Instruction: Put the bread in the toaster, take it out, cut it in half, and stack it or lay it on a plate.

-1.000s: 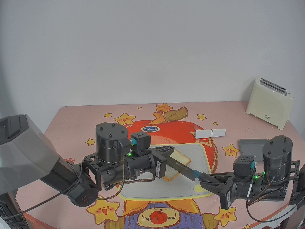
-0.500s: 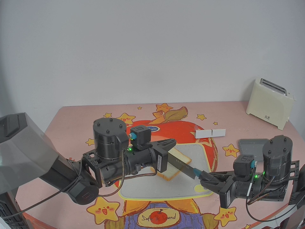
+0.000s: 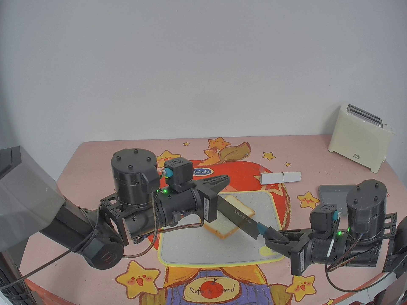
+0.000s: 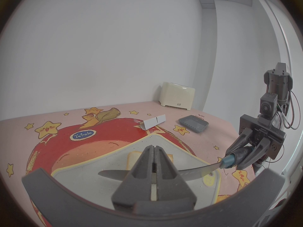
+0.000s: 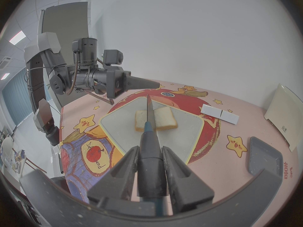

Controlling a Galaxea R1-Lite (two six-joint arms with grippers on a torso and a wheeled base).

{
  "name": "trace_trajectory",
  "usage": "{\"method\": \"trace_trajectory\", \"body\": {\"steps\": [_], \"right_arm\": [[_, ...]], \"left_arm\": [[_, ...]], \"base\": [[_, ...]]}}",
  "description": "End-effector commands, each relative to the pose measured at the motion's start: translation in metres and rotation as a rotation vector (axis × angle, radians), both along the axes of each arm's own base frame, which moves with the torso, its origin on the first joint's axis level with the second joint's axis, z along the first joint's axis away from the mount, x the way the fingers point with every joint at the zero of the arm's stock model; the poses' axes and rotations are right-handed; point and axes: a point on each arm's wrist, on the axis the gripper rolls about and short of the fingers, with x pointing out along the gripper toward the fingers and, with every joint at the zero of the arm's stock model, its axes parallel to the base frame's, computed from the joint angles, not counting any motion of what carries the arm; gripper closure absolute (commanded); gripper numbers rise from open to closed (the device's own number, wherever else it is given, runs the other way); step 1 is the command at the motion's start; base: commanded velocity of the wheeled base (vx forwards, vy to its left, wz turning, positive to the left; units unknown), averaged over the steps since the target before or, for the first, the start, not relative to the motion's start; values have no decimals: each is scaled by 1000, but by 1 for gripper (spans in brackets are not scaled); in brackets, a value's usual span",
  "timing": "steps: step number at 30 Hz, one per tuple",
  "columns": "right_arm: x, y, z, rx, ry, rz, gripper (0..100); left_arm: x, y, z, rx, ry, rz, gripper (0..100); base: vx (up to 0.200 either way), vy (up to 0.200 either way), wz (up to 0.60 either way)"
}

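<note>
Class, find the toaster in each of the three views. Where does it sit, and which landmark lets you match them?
Head view: toaster at the table's far right corner, beyond the grey plate.
Left wrist view: toaster against the wall, beyond the grey plate.
Right wrist view: toaster cut by the picture's edge, just past the grey plate.
Shared landmark: the grey plate.

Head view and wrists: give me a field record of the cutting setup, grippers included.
bread: one slice, flat on the cutting board
knife: blade across the middle of the bread
right gripper: shut on the knife handle
left gripper: shut, holding nothing, raised beside the bread
plate: grey, right of the cutting board
toaster: far right table corner
cut state: cannot tell
</note>
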Motion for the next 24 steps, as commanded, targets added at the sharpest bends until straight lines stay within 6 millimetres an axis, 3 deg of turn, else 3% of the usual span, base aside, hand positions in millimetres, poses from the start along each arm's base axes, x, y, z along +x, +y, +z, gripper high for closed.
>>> {"method": "trace_trajectory", "body": {"steps": [1, 24], "right_arm": [[0, 2, -2, -5, 10, 4, 100], [3, 4, -1, 34, 48, -10, 100]], "left_arm": [[-1, 1, 2, -4, -3, -2, 100], [2, -6, -19, 38, 39, -42, 100]], "base": [[0, 0, 0], [0, 0, 0]]}}
